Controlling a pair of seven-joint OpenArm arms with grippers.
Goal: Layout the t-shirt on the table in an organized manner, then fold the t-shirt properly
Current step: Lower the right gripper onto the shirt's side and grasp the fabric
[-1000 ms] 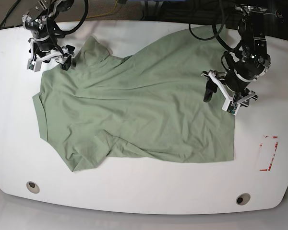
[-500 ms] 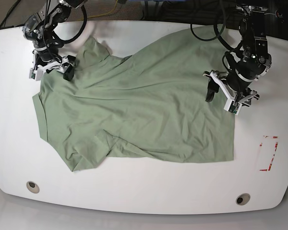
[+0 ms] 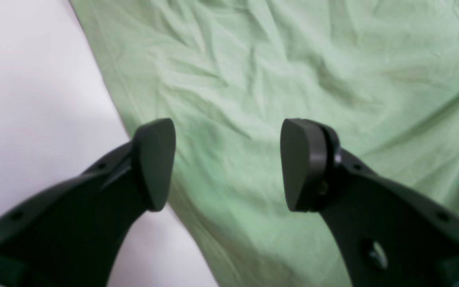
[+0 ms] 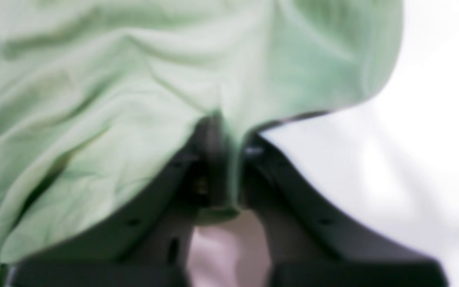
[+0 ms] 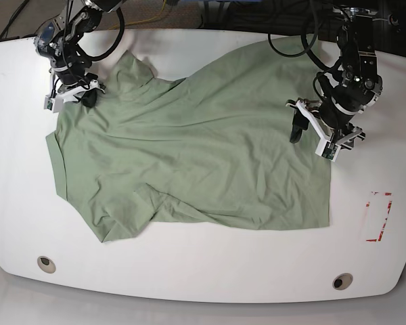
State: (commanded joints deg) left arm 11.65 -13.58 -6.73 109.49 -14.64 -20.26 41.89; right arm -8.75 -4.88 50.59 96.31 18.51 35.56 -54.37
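Observation:
The pale green t-shirt [image 5: 196,156] lies spread and wrinkled across the white table [image 5: 203,271]. My right gripper [image 5: 73,97] is at the shirt's upper left corner, shut on a pinch of cloth [image 4: 221,115] that drapes over its fingers. My left gripper [image 5: 316,139] hovers over the shirt's right edge, open, with one finger [image 3: 153,159] above bare table and the other finger [image 3: 303,163] above the green cloth [image 3: 293,71]. Nothing is between them.
Red tape marks [image 5: 380,215] sit on the table to the right of the shirt. Two round grey grommets [image 5: 46,263] [image 5: 342,280] lie near the front edge. Dark cables cross the table's back edge.
My right gripper moved in at the shirt's upper left corner and went from open to shut on the cloth. The left gripper barely shifted.

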